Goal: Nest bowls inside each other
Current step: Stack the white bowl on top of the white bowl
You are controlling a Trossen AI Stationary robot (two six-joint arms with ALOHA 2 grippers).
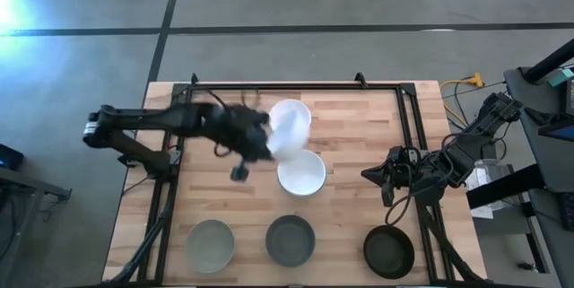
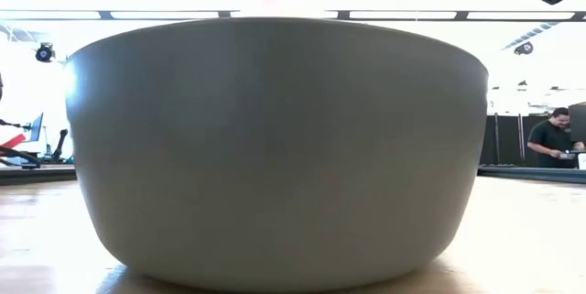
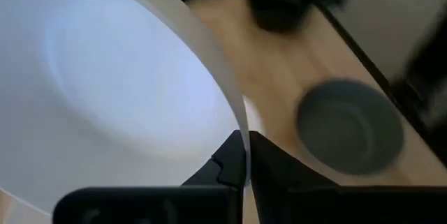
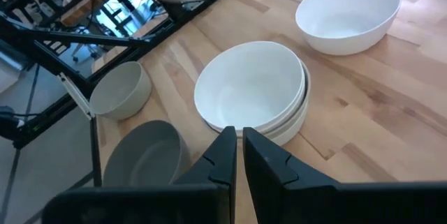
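Observation:
My left gripper (image 1: 257,138) is shut on a white bowl (image 3: 119,91), which it carries above the table's middle; the bowl is a blur (image 1: 280,142) in the high view. Just to its near side a stack of white bowls (image 1: 301,173) stands on the table, and another white bowl (image 1: 292,113) sits toward the far side. Along the near edge stand a beige-grey bowl (image 1: 211,243), a grey bowl (image 1: 290,240) and a black bowl (image 1: 388,250). My right gripper (image 4: 239,147) waits shut at the right, holding nothing. My left gripper holds the white bowl by its rim (image 3: 239,116), with one finger (image 3: 225,162) inside the bowl and the other (image 3: 274,169) outside its wall. The bowl is lifted clear of the table and tilted, its hollow turned toward the wrist.
A black frame (image 1: 296,84) runs along the table's far edge and down both sides. In the low view the grey bowl (image 2: 275,147) fills nearly the whole picture. A person (image 2: 552,140) stands far off in the room behind.

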